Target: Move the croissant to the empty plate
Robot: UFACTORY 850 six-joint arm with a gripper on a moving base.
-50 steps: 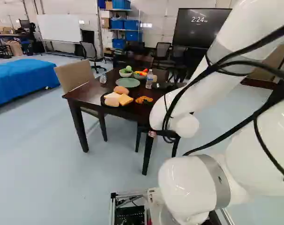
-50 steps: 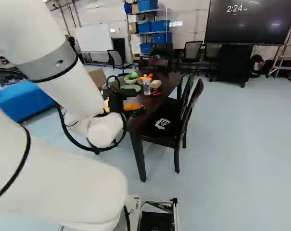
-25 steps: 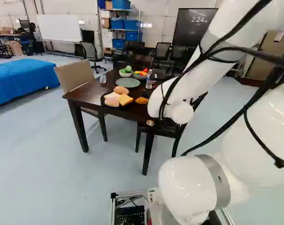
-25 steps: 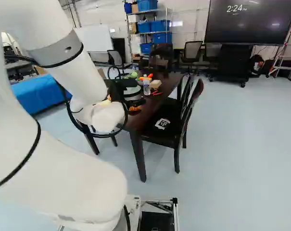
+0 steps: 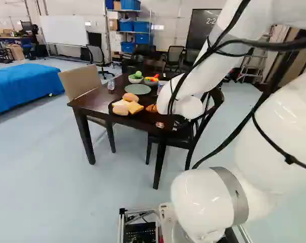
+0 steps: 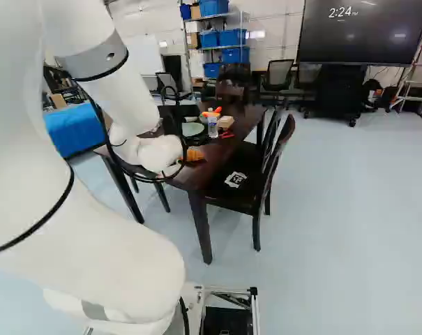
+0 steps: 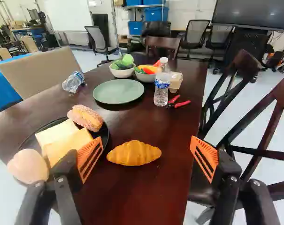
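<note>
In the right base view my gripper (image 6: 176,124) is a dark shape over the table, partly hidden by the arm. The wrist view shows the gripper (image 7: 146,144) open, its orange pads wide apart and nothing held. The golden croissant (image 7: 134,153) lies on the bare tabletop ahead of the fingers, within the gap's width and closer to the finger on the black plate's side. Beyond it is the empty green plate (image 7: 118,92), flat on the table; the left base view shows this plate (image 5: 137,89) too.
A black plate (image 7: 105,133) with bread slices and buns sits beside the croissant. Past the green plate stand two bowls (image 7: 121,72) of toy food; to its right are an upright bottle (image 7: 162,84) and red pliers (image 7: 179,104). Another bottle (image 7: 73,81) lies on its side. Dark chairs (image 7: 266,126) flank the table.
The arm has swung up and slightly left in the left base view, uncovering more of the chair beside the table. The base has stayed put; croissant and plates have not shifted on the table.
</note>
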